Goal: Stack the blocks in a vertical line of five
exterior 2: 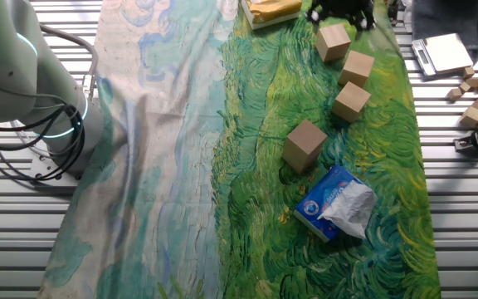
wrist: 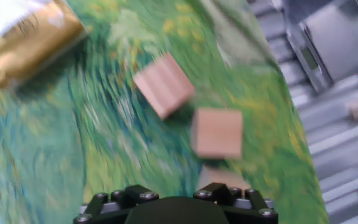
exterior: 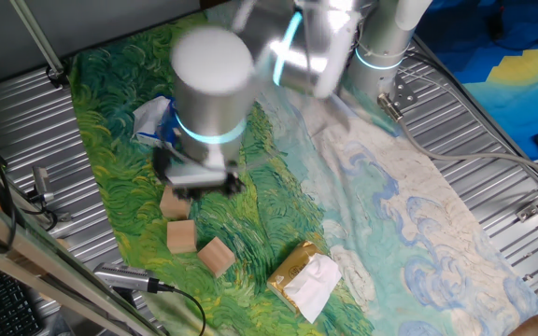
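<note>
Four tan wooden blocks lie apart on the green cloth in the other fixed view: one (exterior 2: 334, 41) nearest the yellow packet, then two more (exterior 2: 358, 68) (exterior 2: 351, 101), and one (exterior 2: 305, 144) near the blue packet. One fixed view shows three blocks (exterior: 174, 202) (exterior: 181, 235) (exterior: 216, 256). The hand view, blurred, shows three below (wrist: 165, 84) (wrist: 217, 132) (wrist: 225, 177). No fifth block shows on the cloth. My gripper (exterior 2: 339, 12) hangs high above the blocks, dark and blurred. Its fingers show at the bottom of the hand view and nothing is seen between them.
A yellow-gold packet with white tissue (exterior: 304, 277) lies at one end of the block row and a blue-and-white packet (exterior 2: 336, 202) at the other. A grey scale (exterior 2: 442, 51) and several small wooden pieces (exterior 2: 474, 93) sit on the metal table beside the cloth.
</note>
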Motion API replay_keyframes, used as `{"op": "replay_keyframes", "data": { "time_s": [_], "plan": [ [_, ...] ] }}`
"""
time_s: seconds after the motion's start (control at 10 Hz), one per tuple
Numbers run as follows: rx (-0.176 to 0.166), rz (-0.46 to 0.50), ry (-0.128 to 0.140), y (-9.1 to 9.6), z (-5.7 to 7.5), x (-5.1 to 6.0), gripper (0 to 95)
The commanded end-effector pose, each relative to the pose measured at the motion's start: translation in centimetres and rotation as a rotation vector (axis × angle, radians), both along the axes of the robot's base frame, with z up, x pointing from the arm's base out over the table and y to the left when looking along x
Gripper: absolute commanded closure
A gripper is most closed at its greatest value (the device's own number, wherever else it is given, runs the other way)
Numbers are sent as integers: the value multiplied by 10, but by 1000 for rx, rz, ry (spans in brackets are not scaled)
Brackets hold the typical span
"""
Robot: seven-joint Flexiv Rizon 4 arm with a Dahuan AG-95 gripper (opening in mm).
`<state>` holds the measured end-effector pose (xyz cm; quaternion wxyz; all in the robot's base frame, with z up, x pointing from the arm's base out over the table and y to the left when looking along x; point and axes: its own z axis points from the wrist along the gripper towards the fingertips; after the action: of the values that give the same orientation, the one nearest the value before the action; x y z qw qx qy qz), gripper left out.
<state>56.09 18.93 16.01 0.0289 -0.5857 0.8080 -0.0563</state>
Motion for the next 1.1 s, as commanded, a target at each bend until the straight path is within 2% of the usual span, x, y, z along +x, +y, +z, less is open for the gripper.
{"op": "replay_keyframes", "data": {
  "time_s": [0.1,0.3,0.5,0.7,0.8,1.1],
  "plan": [
    [-3,-3,-17,10,-5,2,190],
    [0,31,-15,19,-13,12,190],
    [28,114,-4,26,-20,14,190],
    [58,155,29,32,-24,11,190],
    [73,174,38,36,-26,10,190],
    [57,202,47,49,-29,4,190]
  ]
}}
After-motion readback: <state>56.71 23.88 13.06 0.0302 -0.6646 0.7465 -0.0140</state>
